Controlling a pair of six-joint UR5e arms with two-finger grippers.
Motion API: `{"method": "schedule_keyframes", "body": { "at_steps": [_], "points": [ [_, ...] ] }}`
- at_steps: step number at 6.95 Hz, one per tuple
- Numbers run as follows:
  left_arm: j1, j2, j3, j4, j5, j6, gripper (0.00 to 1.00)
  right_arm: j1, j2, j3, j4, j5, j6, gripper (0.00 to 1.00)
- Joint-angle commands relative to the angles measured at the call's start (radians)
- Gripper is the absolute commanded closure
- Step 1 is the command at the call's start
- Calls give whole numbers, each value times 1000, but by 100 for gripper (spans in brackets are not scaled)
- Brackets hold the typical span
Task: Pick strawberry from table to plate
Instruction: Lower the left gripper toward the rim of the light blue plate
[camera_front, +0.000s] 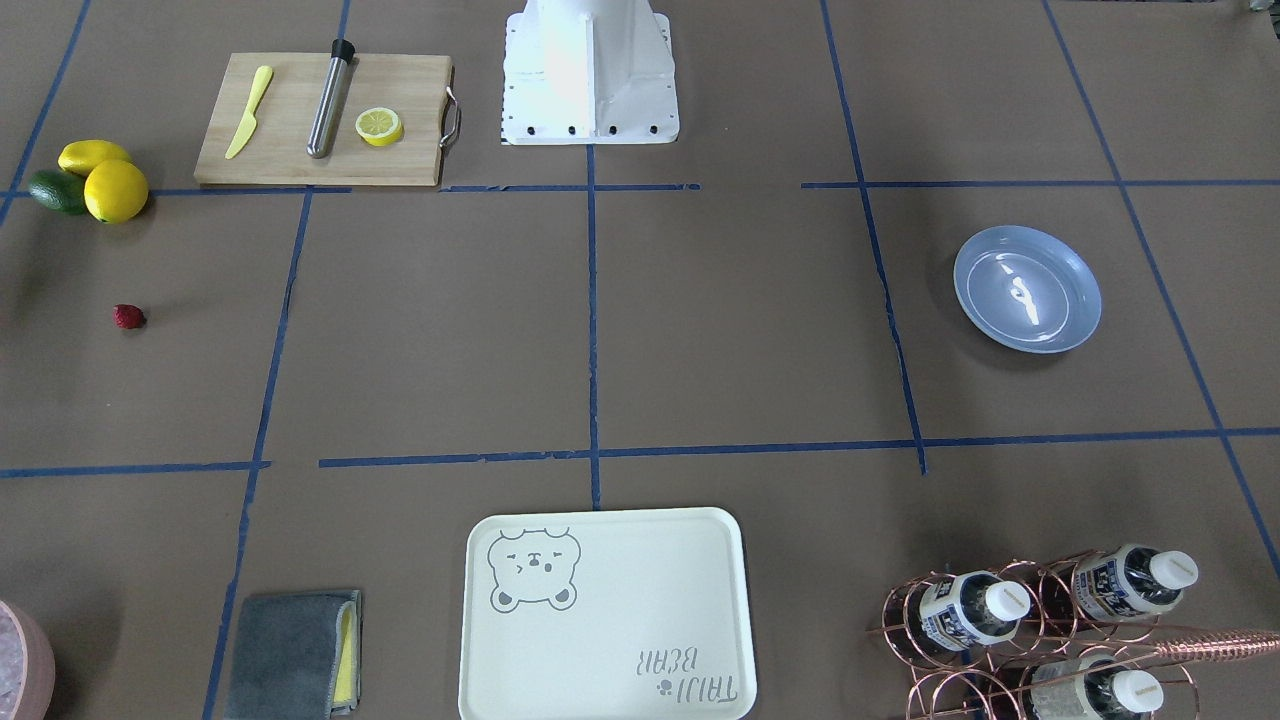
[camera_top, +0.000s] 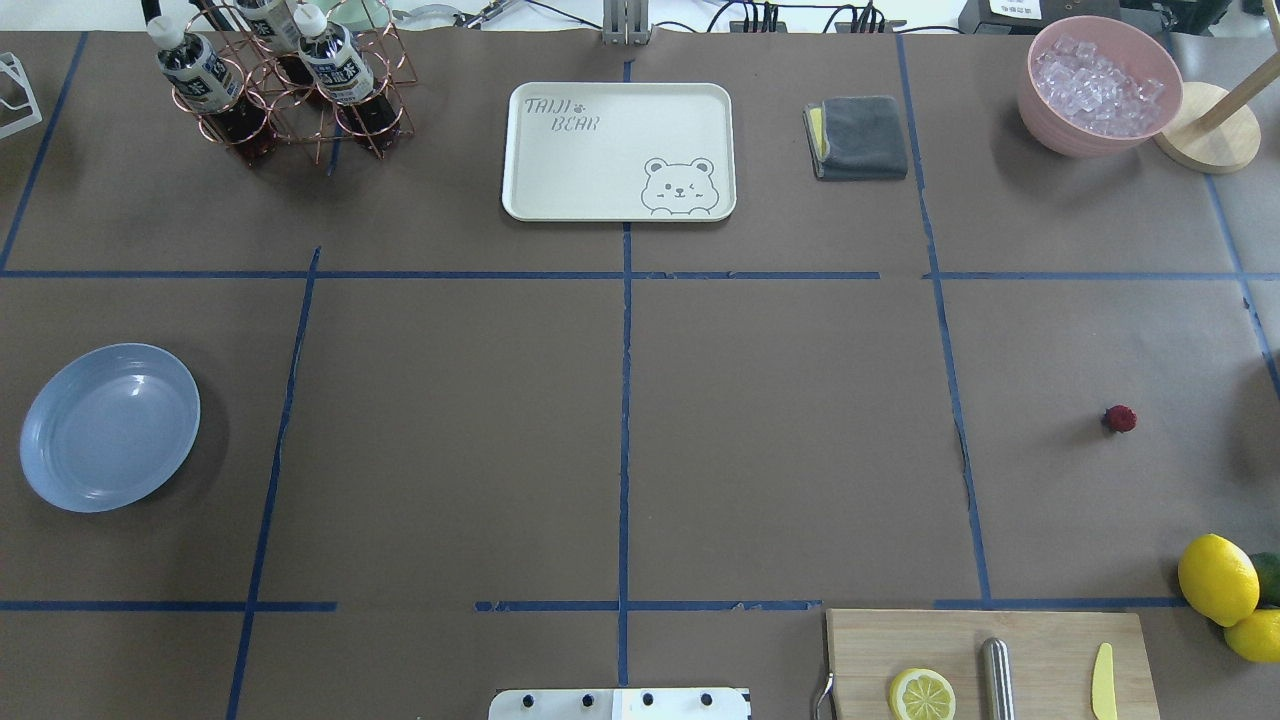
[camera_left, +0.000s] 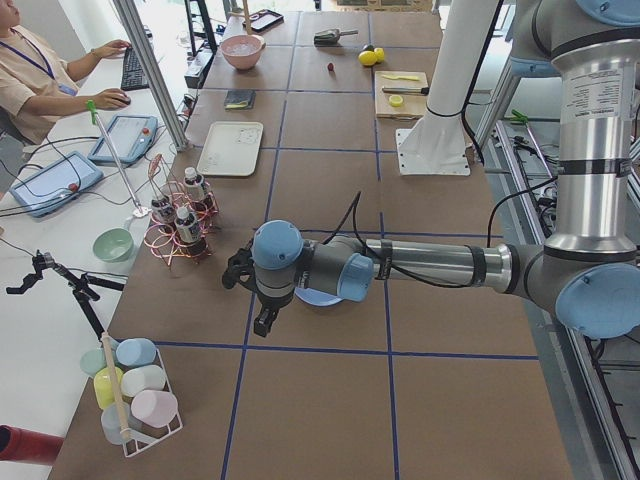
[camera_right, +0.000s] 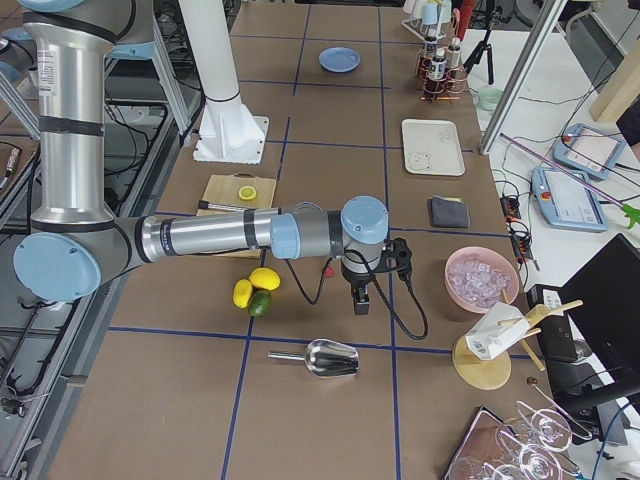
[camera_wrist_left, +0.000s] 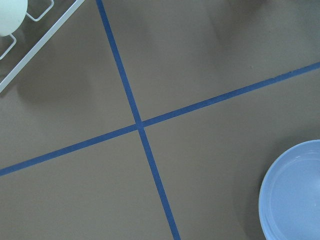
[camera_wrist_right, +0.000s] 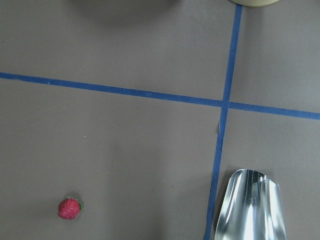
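Observation:
The strawberry (camera_top: 1119, 419) is a tiny dark-red berry lying alone on the brown table (camera_top: 780, 420) at the right side; it also shows as the strawberry (camera_front: 128, 317) and, low left in the right wrist view, the strawberry (camera_wrist_right: 70, 208). The light-blue plate (camera_top: 110, 427) sits empty at the far left, also seen as the plate (camera_front: 1027, 288) and the plate (camera_wrist_left: 295, 195). My right gripper (camera_right: 358, 300) hangs pointing down near the lemons. My left gripper (camera_left: 265, 322) hangs by the plate. Both show only in side views, so I cannot tell whether they are open or shut.
A cutting board (camera_top: 985, 660) holds a lemon half, a yellow knife and a metal rod. Lemons and a lime (camera_top: 1220, 580) lie near it. A bear tray (camera_top: 620, 150), grey cloth (camera_top: 860, 138), bottle rack (camera_top: 280, 90), ice bowl (camera_top: 1100, 85) and metal scoop (camera_wrist_right: 252, 205) stand around.

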Motion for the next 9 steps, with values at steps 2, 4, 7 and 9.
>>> {"method": "schedule_keyframes", "body": {
  "at_steps": [2, 4, 7, 9],
  "points": [
    [2, 10, -6, -36, -14, 4, 0, -1, -29, -5, 79, 17, -2, 0],
    [79, 13, -6, -151, -66, -25, 0, -3, -59, -36, 200, 22, 0, 0],
    [299, 12, 92, -298, -46, -279, 0, -18, -76, -45, 238, 74, 3, 0],
    [327, 10, 215, -462, 58, -349, 0, -21, -76, -47, 238, 83, 4, 0]
  ]
}}
